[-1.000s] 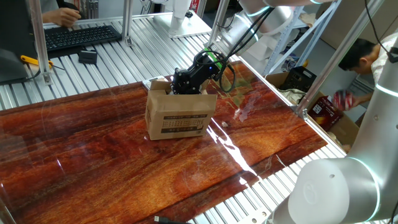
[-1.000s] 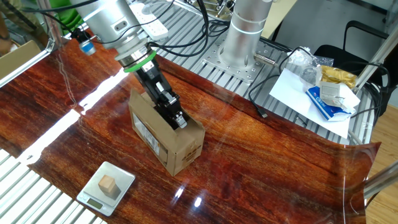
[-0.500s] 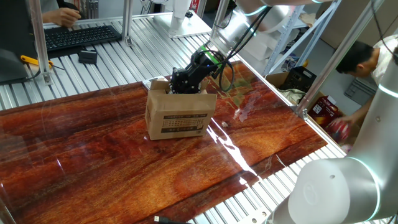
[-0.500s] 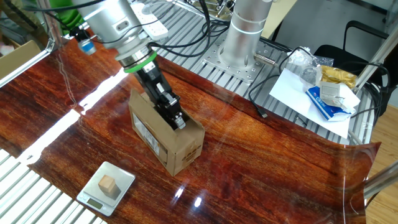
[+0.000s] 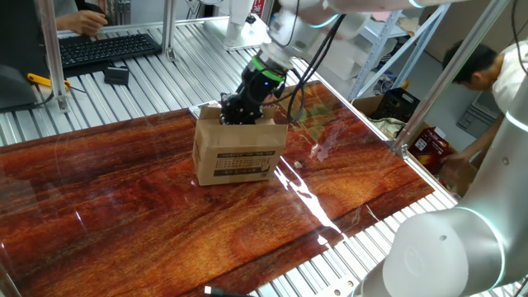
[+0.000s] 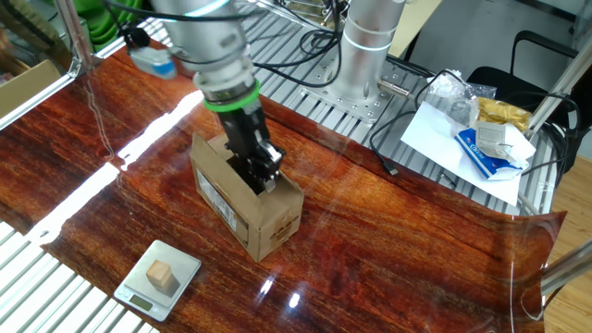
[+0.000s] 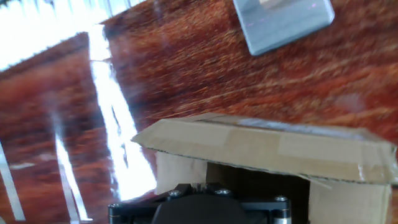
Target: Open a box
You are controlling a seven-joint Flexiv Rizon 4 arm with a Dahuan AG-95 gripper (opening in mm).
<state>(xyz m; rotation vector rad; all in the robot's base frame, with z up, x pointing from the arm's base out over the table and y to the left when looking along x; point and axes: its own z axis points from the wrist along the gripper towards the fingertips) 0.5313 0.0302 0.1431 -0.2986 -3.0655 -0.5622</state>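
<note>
Since one second ago the arm has swung from a slanted reach to a steeper, more upright pose over the box, and its wrist has rotated; the box itself has not shifted on the desk.

Gripper is down at the top opening of the box, near the carton's end with the logo side. In one fixed view the black gripper body sits just behind the upper rim of the printed long side. Jaw state: cannot tell — the fingertips are hidden by the flaps and the gripper housing in both fixed views, and the hand view shows only the housing at the bottom edge.

Box: small brown carton standing upright on the wood-grain desk, toward the far edge in one fixed view, roughly midway along it. Black text block on the long side faces that camera. In the hand view a long top flap is raised and stretches across the frame, with the dark interior visible beneath it; a short flap edge shows at the right.

Other items: a small silver scale carrying a little wooden cube sits near the desk edge closest to the other fixed camera, well apart from the box. The same scale appears at the top of the hand view. Papers and a blue packet lie off the desk beyond its corner, on the metal bench.
</note>
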